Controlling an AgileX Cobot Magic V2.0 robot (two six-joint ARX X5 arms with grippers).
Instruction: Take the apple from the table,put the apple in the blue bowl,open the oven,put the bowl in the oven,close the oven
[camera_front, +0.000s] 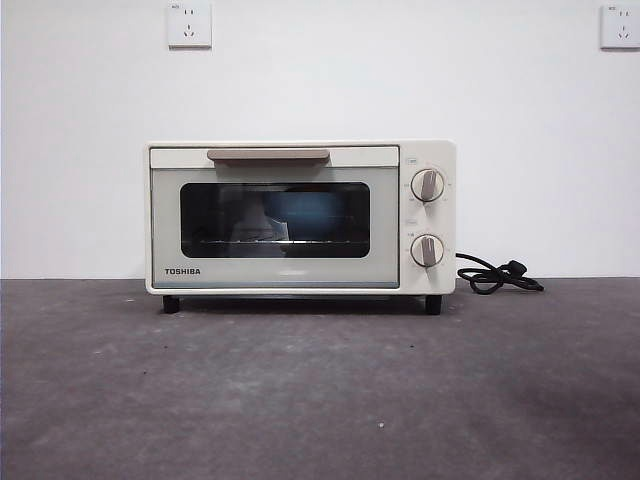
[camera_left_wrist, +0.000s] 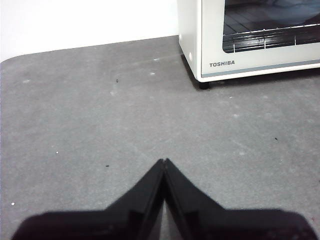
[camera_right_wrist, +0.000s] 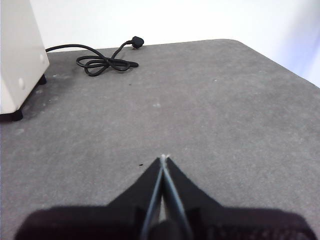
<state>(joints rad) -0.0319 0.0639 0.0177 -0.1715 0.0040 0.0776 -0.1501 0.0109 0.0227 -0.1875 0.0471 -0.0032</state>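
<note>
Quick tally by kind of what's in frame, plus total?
Oven: 1
Oven knobs: 2
Power cord: 1
Wall sockets: 2
Left gripper: 1
Right gripper: 1
Total: 8

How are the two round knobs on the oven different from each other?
The upper knob sits above the lower knob on the oven's right panel. The upper knob's pointer bar leans a little to one side; the lower knob's bar stands nearly straight up. The upper knob is level with the top of the glass door, the lower knob with its bottom. Both are round, beige and alike in size.
</note>
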